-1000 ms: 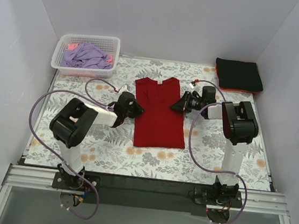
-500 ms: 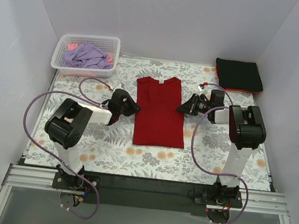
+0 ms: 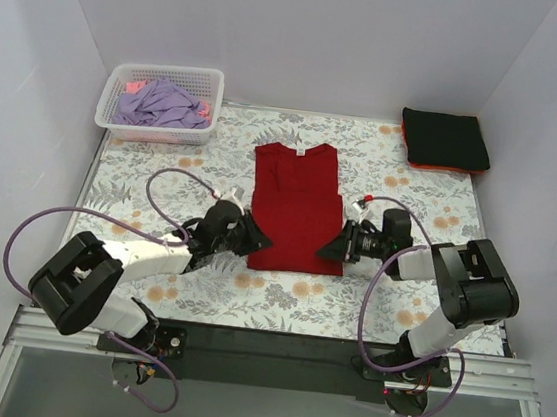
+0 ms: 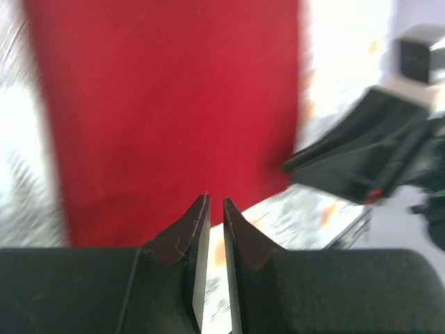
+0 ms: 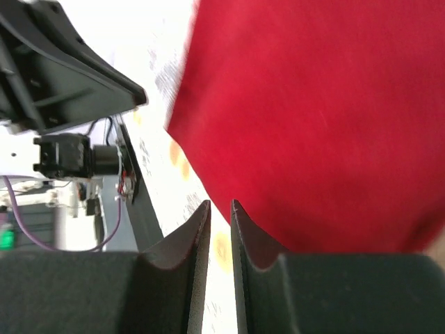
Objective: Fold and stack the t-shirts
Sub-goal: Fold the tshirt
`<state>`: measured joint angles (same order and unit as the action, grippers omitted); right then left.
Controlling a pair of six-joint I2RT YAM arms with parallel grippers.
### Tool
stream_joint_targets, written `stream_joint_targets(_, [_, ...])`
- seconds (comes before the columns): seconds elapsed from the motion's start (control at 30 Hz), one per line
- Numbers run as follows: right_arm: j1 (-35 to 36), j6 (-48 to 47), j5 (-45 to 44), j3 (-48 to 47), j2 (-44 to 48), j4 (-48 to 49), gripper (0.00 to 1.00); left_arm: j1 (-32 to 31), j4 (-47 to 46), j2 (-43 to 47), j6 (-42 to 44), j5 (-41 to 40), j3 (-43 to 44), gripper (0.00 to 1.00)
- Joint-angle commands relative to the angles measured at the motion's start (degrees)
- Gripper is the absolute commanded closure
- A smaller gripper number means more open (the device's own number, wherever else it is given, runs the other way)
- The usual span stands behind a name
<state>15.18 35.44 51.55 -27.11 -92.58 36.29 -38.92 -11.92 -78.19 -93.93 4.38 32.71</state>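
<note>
top external: red t-shirt (image 3: 297, 206) between left hand (image 3: 260, 239), right hand (image 3: 326, 249); both slightly apart.

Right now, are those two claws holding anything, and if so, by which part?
Nothing is held. The left gripper and right gripper sit by the near corners of the red t-shirt, jaws slightly apart with only tablecloth showing between them.
</note>
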Motion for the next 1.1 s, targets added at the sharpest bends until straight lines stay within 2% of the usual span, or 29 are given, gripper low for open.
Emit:
stream_joint_targets(0.0, [-0.06, -1.25, -0.30, 4.08, -2.08, 3.61, 0.77, -0.81, 3.40, -0.90, -4.85, -0.25, -5.71, 0.89])
stream_joint_targets(0.13, [-1.29, -3.10, -2.42, 7.77, -8.39, 5.19, 0.78, -0.81, 0.59, -2.84, -8.98, -0.78, -10.64, 0.92])
stream_joint_targets(0.23, [-2.61, -2.66, -2.51, 9.27, -8.94, 6.07, 0.79, -0.81, 1.81, -1.62, -11.27, -1.13, -12.93, 0.93])
stream_joint_targets(0.3, [-2.70, -2.13, -2.16, 10.76, -6.58, 5.81, 0.79, -0.72, 3.74, 3.10, -11.80, -2.09, -14.51, 0.93])
stream_joint_targets(0.43, [-2.70, -0.11, -1.63, 11.56, 4.74, 5.19, 0.78, -0.72, 8.30, 13.82, -11.36, -6.31, -15.31, 0.93])
stream_joint_targets(0.57, [-2.70, 1.47, -3.37, 9.45, 8.81, 4.75, 0.78, -0.46, 8.24, 17.81, -9.00, -8.86, -14.25, 0.93])
stream_joint_targets(0.73, [-3.93, 1.56, -7.16, 6.82, 4.70, 4.75, 0.78, -0.28, 4.72, 11.06, -5.66, -7.99, -9.08, 0.91])
stream_joint_targets(0.9, [-6.30, 1.65, -9.98, 5.67, -2.42, 5.02, 0.78, -0.11, 3.13, -2.28, -1.43, -7.81, -3.45, 0.89])
stream_joint_targets(1.0, [-7.27, 0.60, -10.42, 6.02, -5.24, 5.02, 0.78, 0.24, 3.22, -6.17, -2.83, -7.63, -3.52, 0.89])
stream_joint_targets(1.07, [-7.36, 0.33, -10.07, 7.24, -4.46, 4.93, 0.78, 0.33, 3.40, -5.66, -3.28, -7.20, -4.49, 0.89])
